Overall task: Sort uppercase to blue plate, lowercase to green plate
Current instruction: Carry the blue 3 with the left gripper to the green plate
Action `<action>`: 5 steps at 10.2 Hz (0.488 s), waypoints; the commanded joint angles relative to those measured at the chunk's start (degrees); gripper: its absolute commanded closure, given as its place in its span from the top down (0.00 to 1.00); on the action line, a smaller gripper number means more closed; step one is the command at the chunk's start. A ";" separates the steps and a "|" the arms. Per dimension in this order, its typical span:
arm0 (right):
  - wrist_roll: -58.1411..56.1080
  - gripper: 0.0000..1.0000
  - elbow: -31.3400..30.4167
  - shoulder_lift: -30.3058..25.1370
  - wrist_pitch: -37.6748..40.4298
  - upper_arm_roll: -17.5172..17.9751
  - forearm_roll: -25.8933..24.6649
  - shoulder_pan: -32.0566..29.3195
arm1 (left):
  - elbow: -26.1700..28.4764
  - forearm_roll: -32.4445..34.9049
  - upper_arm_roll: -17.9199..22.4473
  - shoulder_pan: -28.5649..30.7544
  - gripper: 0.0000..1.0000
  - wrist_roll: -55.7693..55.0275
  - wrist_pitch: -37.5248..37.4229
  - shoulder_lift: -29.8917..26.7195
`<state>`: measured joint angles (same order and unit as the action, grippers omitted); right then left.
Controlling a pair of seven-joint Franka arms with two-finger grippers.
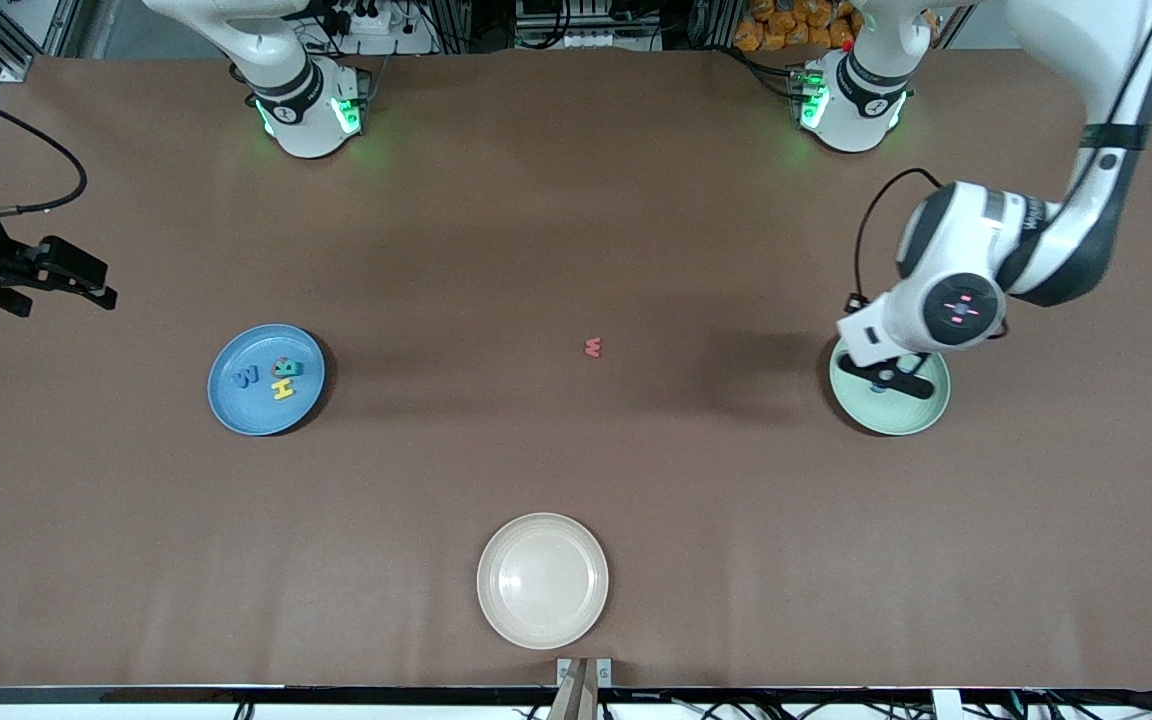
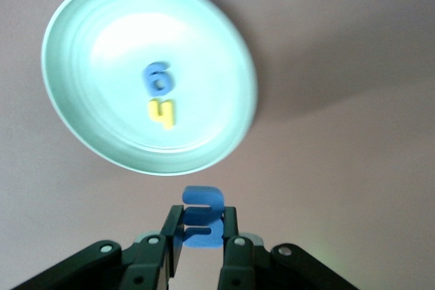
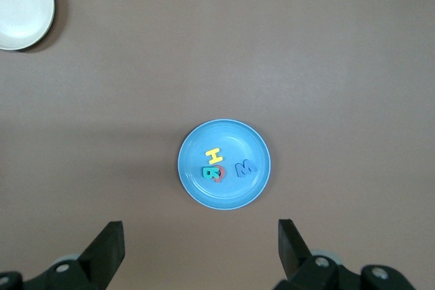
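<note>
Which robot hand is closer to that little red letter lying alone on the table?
Left. The left gripper is over the green plate, holding a blue letter. The right gripper waits open at the table's edge, farther from the red letter.

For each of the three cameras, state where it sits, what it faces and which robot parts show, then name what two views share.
Front view: high across the table, facing both bases; left gripper over the green plate, right gripper at the right arm's end.
Left wrist view: looks down at that plate; own fingers pinch a blue letter.
Right wrist view: above the blue plate; own open fingers show.
Shared: front and right wrist views both show the blue plate and cream plate.
</note>
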<state>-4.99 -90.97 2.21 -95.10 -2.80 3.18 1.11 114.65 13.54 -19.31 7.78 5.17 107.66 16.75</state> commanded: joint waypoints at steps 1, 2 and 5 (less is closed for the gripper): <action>0.50 1.00 0.70 0.42 0.09 -0.01 0.95 -0.06 | 5.22 -0.79 1.11 4.77 0.00 6.32 8.41 0.21; 0.50 1.00 0.70 0.42 0.00 -0.01 0.95 -0.06 | 5.67 -1.14 1.99 4.79 0.00 6.44 9.58 0.74; 0.50 1.00 0.53 0.51 -0.35 0.08 0.95 -0.06 | 5.24 -2.98 2.08 4.70 0.00 6.35 11.51 2.49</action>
<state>-4.98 -90.98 2.39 -95.42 -2.80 3.26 1.15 119.85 12.58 -17.09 12.76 10.88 118.05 18.98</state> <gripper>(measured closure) 0.000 0.731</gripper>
